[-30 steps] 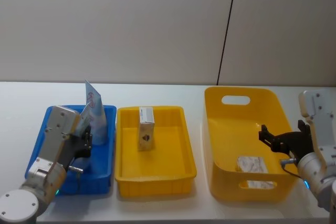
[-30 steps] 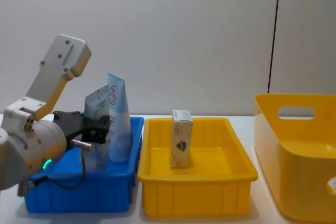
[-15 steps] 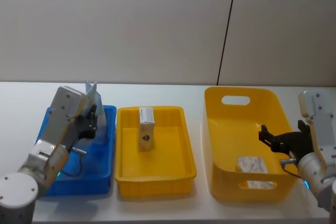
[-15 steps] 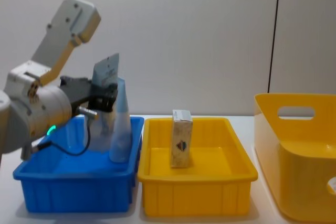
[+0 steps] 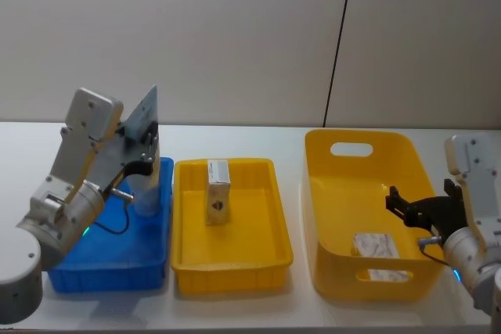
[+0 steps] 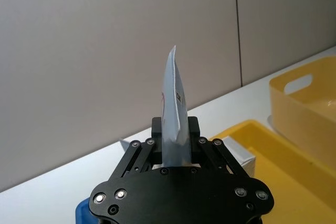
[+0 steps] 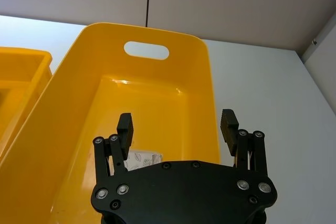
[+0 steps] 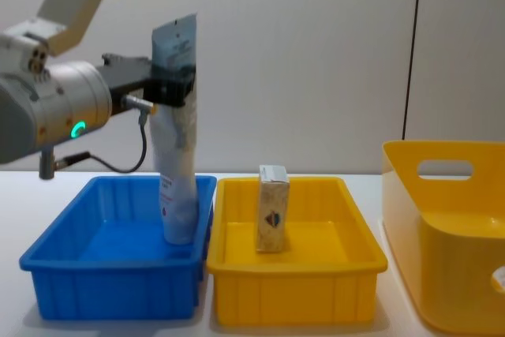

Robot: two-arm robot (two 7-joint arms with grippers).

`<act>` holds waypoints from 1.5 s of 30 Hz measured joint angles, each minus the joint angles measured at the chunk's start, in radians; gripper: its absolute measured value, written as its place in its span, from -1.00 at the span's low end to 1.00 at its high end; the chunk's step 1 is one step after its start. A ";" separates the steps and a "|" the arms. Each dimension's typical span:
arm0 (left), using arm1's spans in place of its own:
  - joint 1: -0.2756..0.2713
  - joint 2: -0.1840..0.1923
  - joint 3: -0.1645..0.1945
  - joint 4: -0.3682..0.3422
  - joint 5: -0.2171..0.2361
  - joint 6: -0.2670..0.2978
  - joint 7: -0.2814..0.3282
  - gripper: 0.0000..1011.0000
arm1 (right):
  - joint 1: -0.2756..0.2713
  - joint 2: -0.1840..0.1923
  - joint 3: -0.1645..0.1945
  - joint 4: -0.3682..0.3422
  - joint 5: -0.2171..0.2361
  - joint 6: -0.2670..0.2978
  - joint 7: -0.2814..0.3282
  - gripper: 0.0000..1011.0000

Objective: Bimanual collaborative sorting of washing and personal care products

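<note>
the left arm is up high over the blue tray (image 8: pixel 110 290), its forearm slanting upward and its wrist about level, reaching toward the robot's right. the left end effector (image 8: pixel 170 88) is clamped on the translucent pouch (image 8: pixel 175 49) just below its dark-blue top. the pouch hangs clear of the tray with its long axis upright and the dark-blue top up; the left wrist view shows it edge-on between the fingers (image 6: pixel 152 142). the squeeze tube (image 8: pixel 180 211) stands below it in the blue tray's right rear corner.

the right arm sits low at the right, its end effector (image 5: pixel 403 209) spread wide with nothing in it, over the tall yellow tub (image 5: pixel 356 168). one tan carton (image 5: pixel 376 244) lies flat in the tub. another carton (image 8: pixel 272 209) stands upright in the yellow tray (image 8: pixel 292 297). all three containers rest on the white surface (image 5: pixel 235 310).
</note>
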 joint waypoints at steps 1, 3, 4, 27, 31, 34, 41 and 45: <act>0.000 0.000 -0.003 -0.008 -0.005 0.001 -0.005 -0.52 | 0.001 0.001 -0.002 0.002 -0.002 -0.001 0.000 0.98; 0.000 -0.002 -0.010 -0.025 -0.024 0.006 -0.023 -0.52 | 0.003 0.003 -0.004 0.004 -0.005 -0.005 0.002 0.98; 0.000 -0.002 -0.013 -0.030 -0.030 0.006 -0.029 -0.52 | 0.004 0.005 -0.006 0.006 -0.007 -0.007 0.003 0.98; -0.045 -0.038 0.008 -0.079 -0.153 0.031 -0.177 -0.52 | 0.083 0.074 -0.117 0.100 -0.064 -0.205 0.168 0.98; -0.057 -0.043 0.019 -0.068 -0.156 0.032 -0.186 -0.52 | 0.104 0.079 -0.136 0.121 -0.066 -0.242 0.207 0.98; -0.067 -0.046 0.031 -0.057 -0.155 0.032 -0.190 -0.52 | 0.121 0.081 -0.151 0.137 -0.066 -0.269 0.240 0.98; -0.092 -0.054 0.050 -0.019 -0.133 0.026 -0.187 -0.52 | 0.168 0.081 -0.189 0.178 -0.067 -0.325 0.314 0.98; -0.106 -0.060 0.056 0.005 -0.117 0.016 -0.181 -0.52 | 0.196 0.079 -0.211 0.203 -0.065 -0.354 0.360 0.98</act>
